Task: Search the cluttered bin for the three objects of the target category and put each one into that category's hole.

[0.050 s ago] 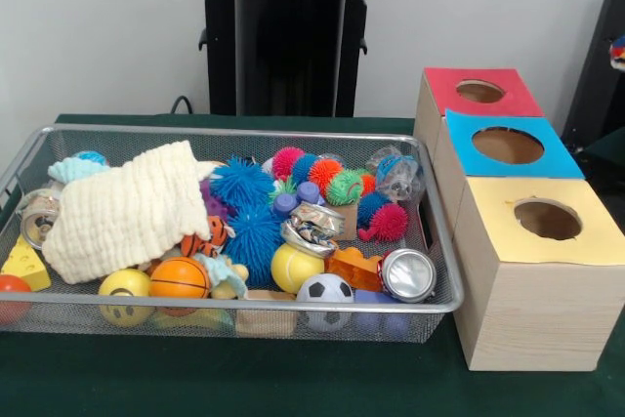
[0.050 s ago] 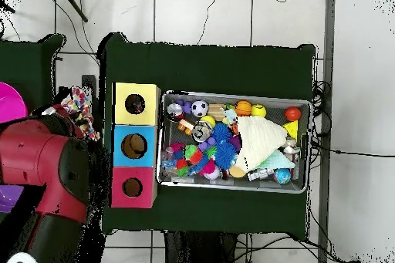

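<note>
A wire mesh bin [image 1: 244,130] holds a jumble of toys. A cream cloth [image 1: 127,207] covers its left part. Beside the cloth lie a blue spiky ball [image 1: 241,183], a pink spiky ball [image 1: 389,222], a yellow ball [image 1: 295,266], a soccer ball [image 1: 324,292], a small basketball [image 1: 179,278] and a silver can [image 1: 408,274]. To the right stand three boxes with round holes: red [image 1: 479,91], blue [image 1: 508,145] and yellow [image 1: 547,220]. In the overhead view the red arm [image 2: 46,167] is drawn back off the table, beyond the boxes [image 2: 133,146]. Its gripper holds something colourful.
An orange brick [image 1: 354,266], a yellow cheese wedge [image 1: 26,266] and a red ball [image 1: 10,290] also lie in the bin [image 2: 235,96]. The bin and the boxes stand on a dark green table cover [image 1: 293,378]. Cables run over the floor around the table [image 2: 324,152].
</note>
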Action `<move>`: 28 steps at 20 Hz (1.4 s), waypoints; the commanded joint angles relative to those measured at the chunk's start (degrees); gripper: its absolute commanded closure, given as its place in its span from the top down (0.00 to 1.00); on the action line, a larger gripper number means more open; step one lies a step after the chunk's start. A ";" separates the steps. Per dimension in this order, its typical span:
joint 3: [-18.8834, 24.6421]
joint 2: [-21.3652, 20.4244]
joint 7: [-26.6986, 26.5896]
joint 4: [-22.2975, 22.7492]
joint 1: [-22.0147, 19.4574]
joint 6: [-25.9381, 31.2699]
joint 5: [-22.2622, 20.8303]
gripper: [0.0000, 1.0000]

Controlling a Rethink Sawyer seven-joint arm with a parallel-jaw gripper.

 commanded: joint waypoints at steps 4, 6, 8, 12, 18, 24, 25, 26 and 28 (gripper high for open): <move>4.84 1.01 7.94 6.72 -3.22 -0.11 -2.53 0.00; 5.07 1.12 7.90 6.96 -3.32 -0.78 -2.56 0.00; 5.37 1.08 7.30 7.30 -3.84 -1.51 -2.66 0.00; 5.88 0.59 5.97 7.95 -4.41 -2.53 -3.07 0.00; 6.13 -0.14 4.98 8.31 -4.89 -2.55 -3.68 0.00; 6.64 -0.02 5.19 8.29 -5.09 -3.23 -4.09 0.00; 6.83 -0.02 5.18 8.33 -5.20 -3.41 -4.19 0.00; 7.01 0.02 5.15 8.54 -5.29 -3.82 -4.31 0.00; 7.29 -0.06 5.15 8.74 -5.42 -4.22 -4.36 0.00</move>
